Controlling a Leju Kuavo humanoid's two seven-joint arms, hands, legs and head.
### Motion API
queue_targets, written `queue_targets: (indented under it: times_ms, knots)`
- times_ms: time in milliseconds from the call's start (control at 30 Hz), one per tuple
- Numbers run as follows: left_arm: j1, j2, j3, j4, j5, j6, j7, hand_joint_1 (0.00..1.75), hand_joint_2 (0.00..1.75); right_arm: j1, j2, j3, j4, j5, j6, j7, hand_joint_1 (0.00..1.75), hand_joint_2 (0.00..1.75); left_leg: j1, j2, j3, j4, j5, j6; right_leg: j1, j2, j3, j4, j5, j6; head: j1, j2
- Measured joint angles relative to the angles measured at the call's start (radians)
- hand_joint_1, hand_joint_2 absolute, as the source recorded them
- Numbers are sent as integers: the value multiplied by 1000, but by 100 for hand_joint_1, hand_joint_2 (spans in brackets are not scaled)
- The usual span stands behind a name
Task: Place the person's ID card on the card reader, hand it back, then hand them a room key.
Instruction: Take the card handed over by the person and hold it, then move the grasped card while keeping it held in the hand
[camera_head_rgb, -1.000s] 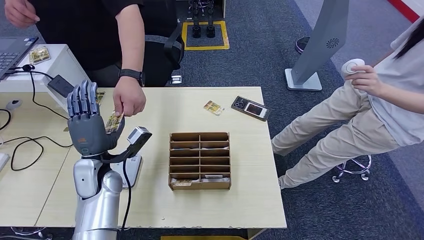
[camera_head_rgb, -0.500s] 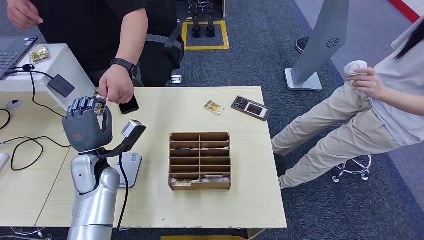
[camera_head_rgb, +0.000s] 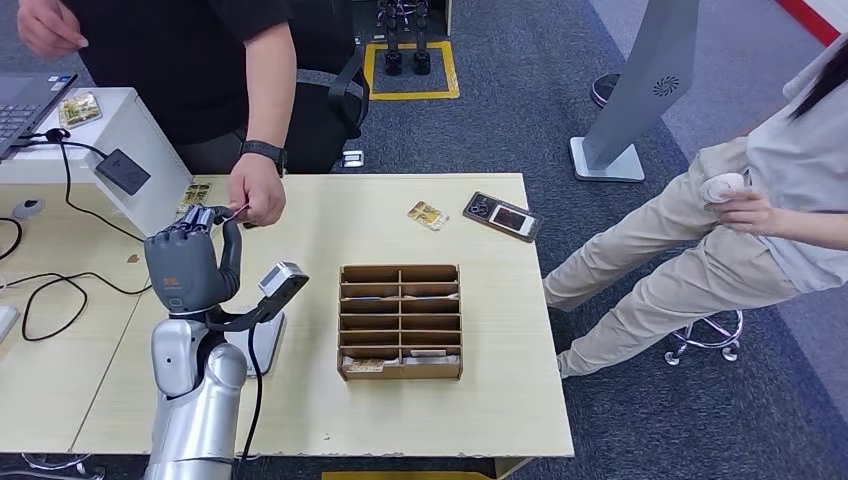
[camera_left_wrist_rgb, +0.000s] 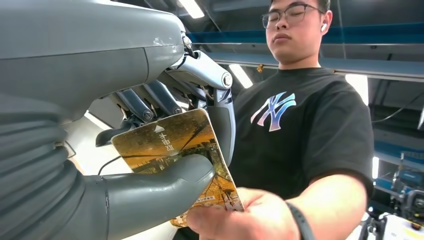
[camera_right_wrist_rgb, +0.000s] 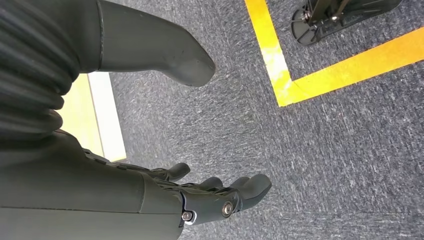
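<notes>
My left hand (camera_head_rgb: 190, 262) is raised above the table's left part, fingers curled in. In the left wrist view its thumb (camera_left_wrist_rgb: 150, 197) and fingers pinch a gold-brown ID card (camera_left_wrist_rgb: 167, 145). A person's hand (camera_head_rgb: 256, 199) (camera_left_wrist_rgb: 240, 217) grips the card's other end, so both hold it. The white card reader (camera_head_rgb: 262, 338) lies on the table under my left forearm. A brown compartment box (camera_head_rgb: 400, 320) with room key cards stands at the table's middle. My right hand (camera_right_wrist_rgb: 215, 197) hangs over grey carpet, fingers apart, holding nothing.
A loose gold card (camera_head_rgb: 426, 214) and a dark phone-like device (camera_head_rgb: 501, 217) lie at the table's far side. Another card (camera_head_rgb: 195, 192), a laptop (camera_head_rgb: 25, 105) and cables sit left. A second person (camera_head_rgb: 760, 220) stands at the right.
My left hand's fingers, upright and spread a second ago, have curled in on the card. The person's hand stayed at the card's end.
</notes>
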Motion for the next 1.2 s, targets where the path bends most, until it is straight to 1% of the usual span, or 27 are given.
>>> queue_targets:
  times_ms: [67, 133, 300, 367, 500, 600, 700, 900, 1200]
  knots:
    - [8, -7, 14, -5, -4, 0, -6, 175, 175, -2, 0, -10, 2, 2, 0, 0, 0, 175, 0, 0, 0, 0, 0, 0, 0, 0, 0, 0, 0, 0, 0, 0]
    - [21, -8, 30, -7, -17, 0, 11, 175, 175, -5, 0, -23, 5, 9, -1, -2, 0, 175, 0, 0, 0, 0, 0, 0, 0, 0, 0, 0, 0, 0, 0, 0]
    - [71, 7, 72, -7, -72, 0, 117, 175, 175, -9, 1, -59, 12, 35, 0, -6, 0, 175, 0, 0, 0, 0, 0, 0, 0, 0, 0, 0, 0, 0, 0, 0]
    - [91, 22, 88, -3, -94, 0, 162, 175, 175, -10, 1, -70, 14, 41, 0, -4, 0, 175, 0, 0, 0, 0, 0, 0, 0, 0, 0, 0, -1, 0, 0, 0]
    - [130, 64, 95, 23, -142, 0, 298, 175, 175, -12, 4, -93, 15, 54, 7, -5, 0, 175, 0, 0, 0, 0, 0, 0, 0, 0, 0, 0, -1, 0, 0, 0]
    - [152, 94, 91, 67, -171, 0, 391, 175, 175, -13, 5, -105, 15, 61, 16, -6, 0, 175, 0, 0, 0, 0, 0, 0, 0, 0, 0, 0, -1, 0, 0, 0]
    - [171, 119, 79, 111, -166, 0, 450, 175, 175, -14, 5, -118, 15, 80, 22, -6, 0, 175, 0, 0, 0, 0, 0, 0, 0, 0, 0, 0, -1, 0, 0, 0]
    - [193, 150, 49, 178, -162, 0, 492, 175, 175, -16, 5, -138, 15, 105, 24, -6, 0, 175, 0, 0, 0, 0, 0, 0, 0, 0, 0, 0, -1, 0, 0, 0]
    - [214, 177, -8, 247, -155, 0, 495, 175, 175, -17, 5, -161, 15, 138, 37, -6, 0, 175, 0, 0, 0, 0, 0, 0, 0, 0, 0, 0, -1, 0, 0, 0]
